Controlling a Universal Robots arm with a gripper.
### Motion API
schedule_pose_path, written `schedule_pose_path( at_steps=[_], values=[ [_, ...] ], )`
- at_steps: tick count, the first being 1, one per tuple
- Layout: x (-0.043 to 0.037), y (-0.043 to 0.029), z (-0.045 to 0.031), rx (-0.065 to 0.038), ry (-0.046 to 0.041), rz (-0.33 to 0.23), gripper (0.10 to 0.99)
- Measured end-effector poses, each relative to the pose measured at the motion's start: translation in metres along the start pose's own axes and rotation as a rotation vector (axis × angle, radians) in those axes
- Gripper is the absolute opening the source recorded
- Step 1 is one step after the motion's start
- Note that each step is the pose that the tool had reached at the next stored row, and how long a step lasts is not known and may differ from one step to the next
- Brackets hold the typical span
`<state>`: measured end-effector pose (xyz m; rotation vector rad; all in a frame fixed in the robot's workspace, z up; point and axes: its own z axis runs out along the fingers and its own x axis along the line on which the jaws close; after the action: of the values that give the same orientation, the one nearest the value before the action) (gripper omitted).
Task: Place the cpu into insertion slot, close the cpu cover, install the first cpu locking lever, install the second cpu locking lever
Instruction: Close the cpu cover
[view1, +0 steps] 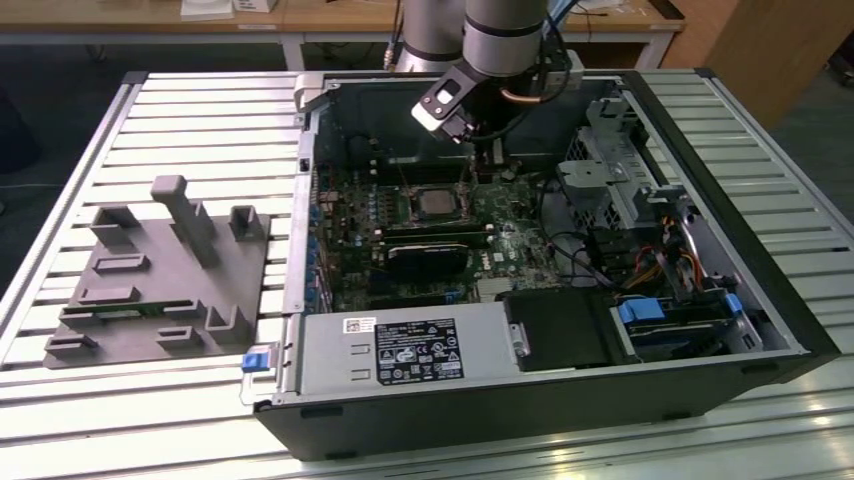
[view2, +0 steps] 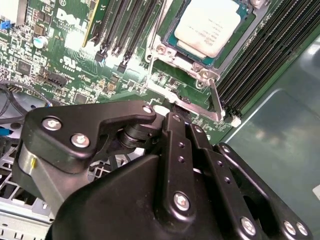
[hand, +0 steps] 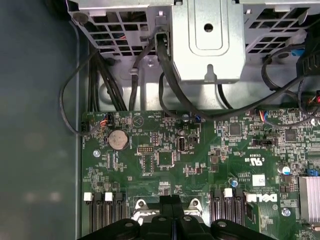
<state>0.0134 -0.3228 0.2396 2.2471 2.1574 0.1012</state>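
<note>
exterior view is lit evenly from overhead. strong glare is seen on the slatted table (view1: 147, 405) at its near edge, where the slats are blown out to white. the open case (view1: 534, 410) interior is dimmer, and shadow is cast under the arm (view1: 501, 40). in the second wrist view the cpu (view2: 210, 22) face is slightly washed out, and the black gripper (view2: 172, 120) near the lens is rendered soft and dark. in the first wrist view the motherboard (hand: 200, 160) is sharp and evenly lit; the case panel (hand: 35, 125) beside it is left dark.
</note>
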Motion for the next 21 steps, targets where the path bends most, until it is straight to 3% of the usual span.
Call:
schedule_pose_path(
  at_steps=[11, 21],
  values=[
    [-0.0003, -0.0080, -0.0005, 0.000, 0.0001, 0.000, 0.106],
    [-0.0010, -0.0240, -0.0009, 0.000, 0.0002, 0.000, 0.106]
  ],
)
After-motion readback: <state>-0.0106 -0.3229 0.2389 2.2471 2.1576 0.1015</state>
